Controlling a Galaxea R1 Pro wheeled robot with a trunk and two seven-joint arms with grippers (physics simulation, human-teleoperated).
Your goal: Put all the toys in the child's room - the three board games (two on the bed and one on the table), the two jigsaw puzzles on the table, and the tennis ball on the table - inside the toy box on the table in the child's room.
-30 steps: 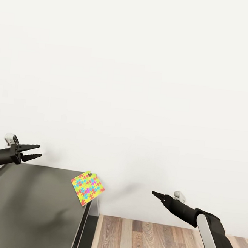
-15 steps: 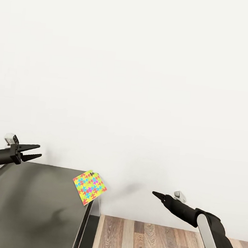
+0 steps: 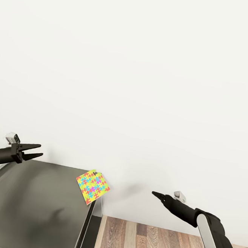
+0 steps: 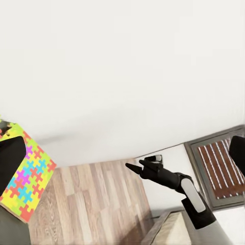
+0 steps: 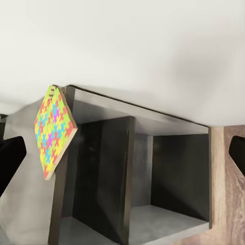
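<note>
One jigsaw puzzle, a thin board of bright interlocking pieces, lies on the far right corner of the table's dark-grey section and overhangs its edge. It also appears as the puzzle in the left wrist view and the puzzle in the right wrist view. My left gripper hovers open above the table's far left, well left of the puzzle. My right gripper hangs open over the floor, right of the table, holding nothing. The board games, tennis ball, toy box and bed are out of view.
A plain white wall stands close behind the table. Wood-plank floor lies to the right of the table. Under the tabletop are open dark shelf compartments.
The whole view has shifted, so the table's corner and the puzzle sit slightly further right in the picture. Both arms hold the same pose, grippers unchanged.
</note>
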